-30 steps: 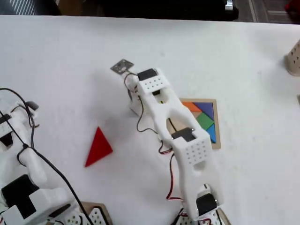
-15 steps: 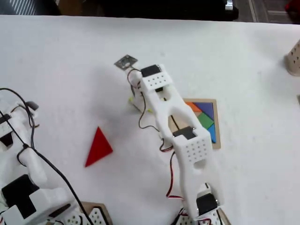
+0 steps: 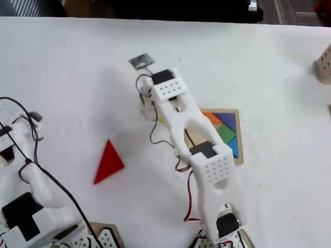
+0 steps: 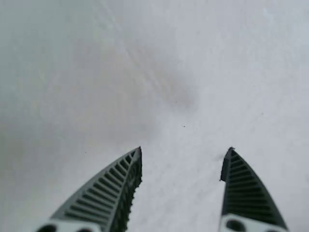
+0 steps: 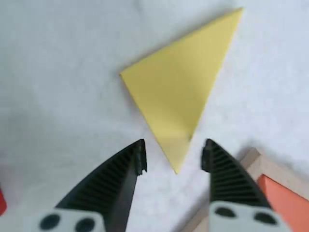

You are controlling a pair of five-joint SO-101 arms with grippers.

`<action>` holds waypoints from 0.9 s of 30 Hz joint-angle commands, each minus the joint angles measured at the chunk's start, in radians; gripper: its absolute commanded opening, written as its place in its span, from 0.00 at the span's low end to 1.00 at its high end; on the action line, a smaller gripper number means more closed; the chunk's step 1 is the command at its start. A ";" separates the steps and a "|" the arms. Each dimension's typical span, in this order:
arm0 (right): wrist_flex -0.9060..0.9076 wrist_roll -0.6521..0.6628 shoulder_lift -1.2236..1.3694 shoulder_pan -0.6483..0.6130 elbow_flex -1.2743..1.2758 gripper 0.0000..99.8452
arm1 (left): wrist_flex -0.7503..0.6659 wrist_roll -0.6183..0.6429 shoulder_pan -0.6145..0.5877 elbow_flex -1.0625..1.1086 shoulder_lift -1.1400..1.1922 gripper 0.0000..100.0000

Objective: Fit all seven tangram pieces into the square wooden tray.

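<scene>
- The left gripper (image 4: 185, 150) hangs over a white table (image 4: 145, 53), its two prongs spread wide, with the table surface showing between the tips.
- Each of its fingers (image 4: 118, 191) is dark grey, tapers to a point and has fine ribs along the inner face.
- A soft greyish smudge (image 4: 164, 87), possibly a shadow, lies on the table beyond the tips.
- A few tiny dark specks (image 4: 184, 126) dot the surface nearby.
</scene>
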 commanded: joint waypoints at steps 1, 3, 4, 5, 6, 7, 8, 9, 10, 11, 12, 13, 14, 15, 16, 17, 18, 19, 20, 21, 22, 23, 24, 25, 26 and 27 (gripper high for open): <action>-0.068 -0.025 -0.070 -0.054 -0.021 0.38 | -0.025 0.015 0.021 -0.026 -0.004 0.27; -0.114 -0.031 -0.054 -0.067 -0.021 0.39 | -0.025 0.015 0.021 -0.026 -0.004 0.27; -0.140 -0.063 -0.041 -0.067 -0.023 0.39 | -0.025 0.015 0.021 -0.026 -0.004 0.27; -0.168 -0.107 -0.022 -0.064 -0.026 0.39 | -0.025 0.015 0.021 -0.026 -0.004 0.27; -0.193 -0.140 -0.001 -0.059 -0.029 0.39 | -0.025 0.015 0.021 -0.026 -0.004 0.27; -0.209 -0.147 0.015 -0.054 -0.029 0.39 | -0.025 0.015 0.021 -0.026 -0.004 0.27; -0.220 -0.149 0.030 -0.053 -0.031 0.39 | -0.025 0.015 0.021 -0.026 -0.004 0.27; -0.219 -0.149 0.035 -0.050 -0.037 0.39 | -0.025 0.015 0.021 -0.026 -0.004 0.27; -0.206 -0.150 0.039 -0.047 -0.054 0.39 | -0.025 0.015 0.021 -0.026 -0.004 0.27; -0.191 -0.152 0.042 -0.045 -0.069 0.39 | -0.025 0.015 0.021 -0.026 -0.004 0.27; -0.183 -0.155 0.044 -0.044 -0.077 0.39 | -0.025 0.015 0.021 -0.026 -0.004 0.27; -0.179 -0.158 0.045 -0.041 -0.081 0.39 | -0.025 0.015 0.021 -0.026 -0.004 0.27; -0.179 -0.160 0.050 -0.041 -0.081 0.39 | -0.025 0.015 0.021 -0.026 -0.004 0.27; -0.180 -0.160 0.059 -0.041 -0.089 0.39 | -0.025 0.015 0.021 -0.026 -0.004 0.27; -0.185 -0.160 0.067 -0.039 -0.092 0.39 | -0.025 0.015 0.021 -0.026 -0.004 0.27; -0.193 -0.163 0.074 -0.039 -0.098 0.39 | -0.025 0.015 0.021 -0.026 -0.004 0.27; -0.196 -0.180 0.084 -0.038 -0.109 0.39 | -0.025 0.015 0.021 -0.026 -0.004 0.27; -0.194 -0.201 0.088 -0.038 -0.118 0.39 | -0.025 0.015 0.021 -0.026 -0.004 0.27; -0.188 -0.219 0.091 -0.039 -0.126 0.39 | -0.025 0.015 0.021 -0.026 -0.004 0.27; -0.180 -0.233 0.094 -0.041 -0.132 0.39 | -0.025 0.015 0.021 -0.026 -0.004 0.27; -0.176 -0.239 0.094 -0.042 -0.137 0.39 | -0.025 0.015 0.021 -0.026 -0.004 0.27; -0.176 -0.242 0.096 -0.042 -0.138 0.39 | -0.025 0.015 0.021 -0.026 -0.004 0.27; -0.176 -0.244 0.096 -0.042 -0.138 0.39 | -0.025 0.015 0.021 -0.026 -0.004 0.27; -0.176 -0.244 0.096 -0.041 -0.138 0.39 | -0.025 0.015 0.021 -0.026 -0.004 0.27; -0.176 -0.245 0.096 -0.041 -0.138 0.39 | -0.025 0.015 0.021 -0.026 -0.004 0.27; -0.176 -0.245 0.096 -0.041 -0.138 0.39 | -0.025 0.015 0.021 -0.026 -0.004 0.27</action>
